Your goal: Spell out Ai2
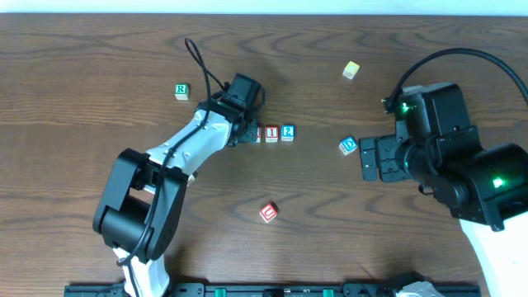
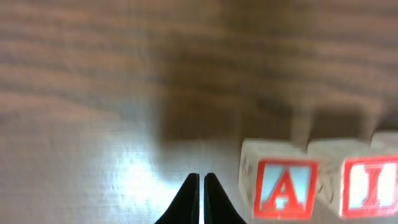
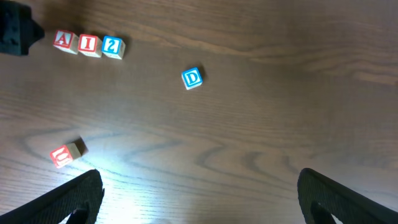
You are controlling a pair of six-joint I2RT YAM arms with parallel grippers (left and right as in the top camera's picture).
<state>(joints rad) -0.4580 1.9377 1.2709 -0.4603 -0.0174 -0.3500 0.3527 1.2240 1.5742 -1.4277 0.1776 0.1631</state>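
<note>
Three letter blocks stand in a row on the wooden table: a red A block [image 1: 257, 133], a red I block [image 1: 271, 132] and a blue 2 block [image 1: 287, 132]. The right wrist view shows them as A [image 3: 64, 41], I [image 3: 89, 43], 2 [image 3: 112, 46]. My left gripper [image 1: 244, 134] is shut and empty, just left of the A block [image 2: 281, 188]; its tips [image 2: 201, 180] sit beside it. My right gripper [image 1: 370, 158] is open and empty above bare table [image 3: 199, 193].
A blue D block [image 1: 348, 146] lies near the right gripper, also in the right wrist view [image 3: 192, 78]. A red U block [image 1: 268, 212] lies toward the front. A green R block [image 1: 181, 91] and a yellow block [image 1: 351, 70] lie at the back.
</note>
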